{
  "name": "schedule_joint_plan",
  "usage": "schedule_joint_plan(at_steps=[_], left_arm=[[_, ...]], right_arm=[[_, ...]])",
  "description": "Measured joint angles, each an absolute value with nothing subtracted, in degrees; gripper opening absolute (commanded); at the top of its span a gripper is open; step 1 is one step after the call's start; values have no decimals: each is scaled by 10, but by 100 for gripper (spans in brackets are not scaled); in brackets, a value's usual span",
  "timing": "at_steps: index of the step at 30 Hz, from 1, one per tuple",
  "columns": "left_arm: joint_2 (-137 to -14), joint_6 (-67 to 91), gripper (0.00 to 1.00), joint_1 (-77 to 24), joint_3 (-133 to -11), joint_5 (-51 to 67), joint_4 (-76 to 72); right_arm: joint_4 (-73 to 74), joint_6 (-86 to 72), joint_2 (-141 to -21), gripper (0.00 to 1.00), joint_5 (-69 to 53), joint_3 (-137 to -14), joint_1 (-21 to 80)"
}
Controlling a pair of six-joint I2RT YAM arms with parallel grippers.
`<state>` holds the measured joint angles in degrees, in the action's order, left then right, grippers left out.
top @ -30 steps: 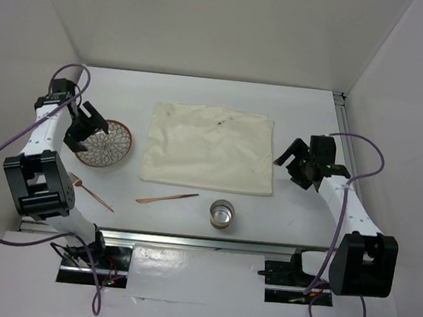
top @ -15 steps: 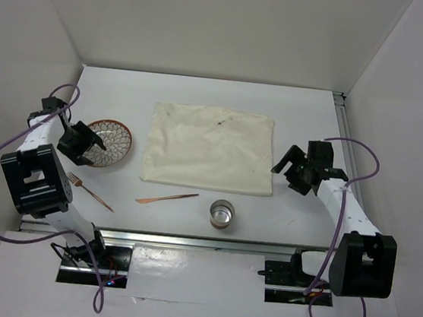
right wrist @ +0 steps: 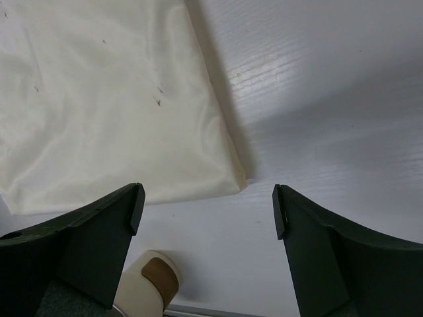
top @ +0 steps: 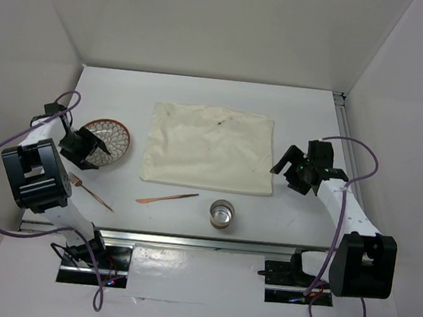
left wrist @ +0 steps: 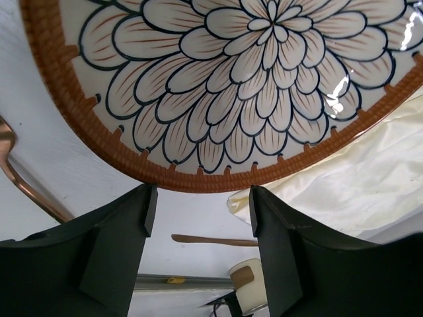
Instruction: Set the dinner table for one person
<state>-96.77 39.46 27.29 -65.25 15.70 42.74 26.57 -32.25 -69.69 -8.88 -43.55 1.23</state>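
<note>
The dinner table is a white tabletop with a cream placemat at its middle. A floral plate with a brown rim lies left of the placemat. My left gripper is open at the plate's near-left rim. In the left wrist view the gripper is empty, with the plate's rim just beyond its fingertips. My right gripper is open and empty, low over the table just right of the placemat. In the right wrist view it faces the placemat's corner.
A copper fork lies near the front left. A copper knife lies in front of the placemat. A metal cup stands near the front edge. A metal rail runs along the front. White walls close the sides and back.
My left gripper has dropped and swung from over the plate to its near-left rim. My right gripper has shifted slightly toward the front.
</note>
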Motion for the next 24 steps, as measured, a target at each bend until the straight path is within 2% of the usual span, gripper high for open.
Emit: schedule_joint_plan(at_steps=[5,8,9,18,24], left_arm=[[-969,396,78,273,-652,168,425],[-962,393,78,272,-652,164,423],[-957,392,75,272,-652,156,420],[-889,392,77,272,-631,106,410],[-930,401,80,272,-605,101,405]], right_arm=[[266,-318,-697,91,-90,-435,12],[266,-318,-697,91,-91,-435,12],[266,-318,-697,91,-91,-435,12],[266,-316,-697,91,-101,-435,12],[266,-316,-700,91,-113,-435,12]])
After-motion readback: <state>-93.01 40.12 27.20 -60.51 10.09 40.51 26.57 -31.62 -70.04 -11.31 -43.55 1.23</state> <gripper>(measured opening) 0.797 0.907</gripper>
